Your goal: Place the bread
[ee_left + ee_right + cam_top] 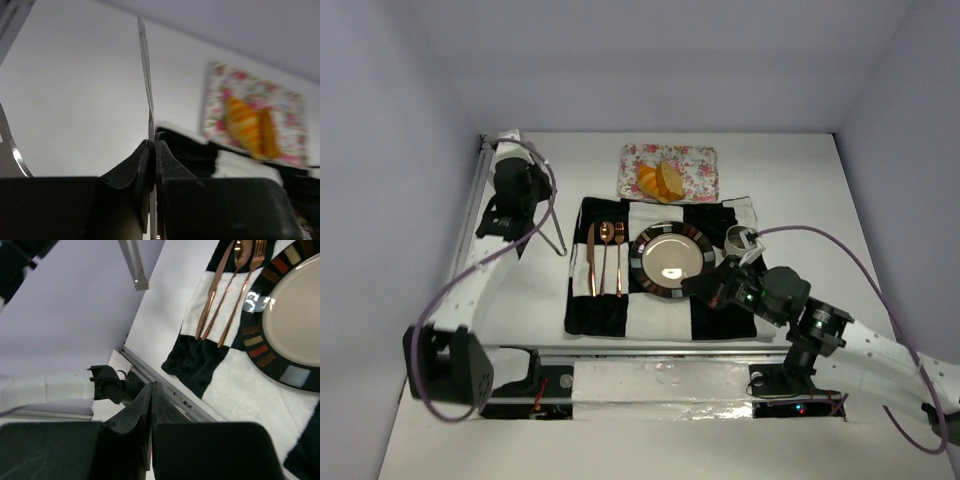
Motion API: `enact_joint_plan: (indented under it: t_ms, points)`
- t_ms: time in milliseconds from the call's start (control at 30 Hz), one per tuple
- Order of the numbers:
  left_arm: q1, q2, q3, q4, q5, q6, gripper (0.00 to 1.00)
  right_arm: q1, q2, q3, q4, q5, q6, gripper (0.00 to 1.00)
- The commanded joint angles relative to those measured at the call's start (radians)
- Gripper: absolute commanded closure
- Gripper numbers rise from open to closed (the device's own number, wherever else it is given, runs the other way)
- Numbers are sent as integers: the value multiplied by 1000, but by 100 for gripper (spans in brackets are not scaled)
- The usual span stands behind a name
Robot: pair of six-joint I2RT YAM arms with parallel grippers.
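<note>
Left pincer clamps tongs; right pincer closed; two bread pieces.

**A:** How were the two arms posed?

**B:** The left arm was stretched forward along the left side. The left gripper was seen pressed together on a thin metal strip.

**A:** And the other side?

**B:** The right arm was bent and reached inward to the left. The right gripper was seen with its fingers closed against each other.
</note>
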State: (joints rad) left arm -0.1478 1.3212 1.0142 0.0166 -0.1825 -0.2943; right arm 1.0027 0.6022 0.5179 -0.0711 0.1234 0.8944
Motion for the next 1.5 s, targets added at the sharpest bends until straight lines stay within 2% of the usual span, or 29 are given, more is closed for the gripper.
enact_joint_plan:
  t_ms: [0,33,67,100,133,167,200,267,300,400,433,633,767,867,1000,1200,1333,1400,1467]
  points:
    - [7,-170,-101,112,274,-115,100,4,71,73,186,-80,12,100]
    - [7,-235,-118,134,335,-144,100,4,111,73,227,-105,17,100]
    - [7,-263,-138,160,471,-211,100,4,134,71,316,-117,20,98]
    - [7,-290,-184,231,535,-251,100,4,158,71,353,-167,27,90]
    - [7,-344,-213,280,588,-297,100,4,186,80,387,-182,38,59]
    - [7,-370,-244,340,685,-349,100,4,247,90,433,-194,43,38]
    - [7,-396,-319,485,724,-467,100,4,281,102,450,-229,47,11]
    - [7,-454,-393,644,794,-586,100,13,368,140,519,-267,48,3]
    - [7,-467,-455,781,808,-703,100,22,393,145,548,-271,47,0]
    - [-16,-482,-538,1003,851,-839,100,33,480,177,590,-254,40,0]
    - [-25,-488,-548,1031,854,-885,100,33,499,182,605,-254,37,0]
    - [-111,-519,-592,1154,822,-931,100,68,660,197,706,-257,60,0]
    - [-159,-484,-612,1230,825,-937,100,105,728,217,773,-266,64,0]
    - [-191,-453,-640,1325,816,-960,100,105,757,174,911,-284,107,0]
    - [-213,-445,-658,1373,796,-979,100,105,777,162,982,-297,120,2]
    - [-242,-448,-671,1431,790,-1026,100,105,798,175,993,-222,87,10]
    - [-251,-474,-677,1398,788,-1017,100,105,832,172,1047,-242,123,21]
    - [-251,-478,-677,1398,804,-1014,100,105,832,163,1071,-225,132,24]
    - [-251,-478,-675,1393,822,-1014,100,105,825,153,1068,-202,138,32]
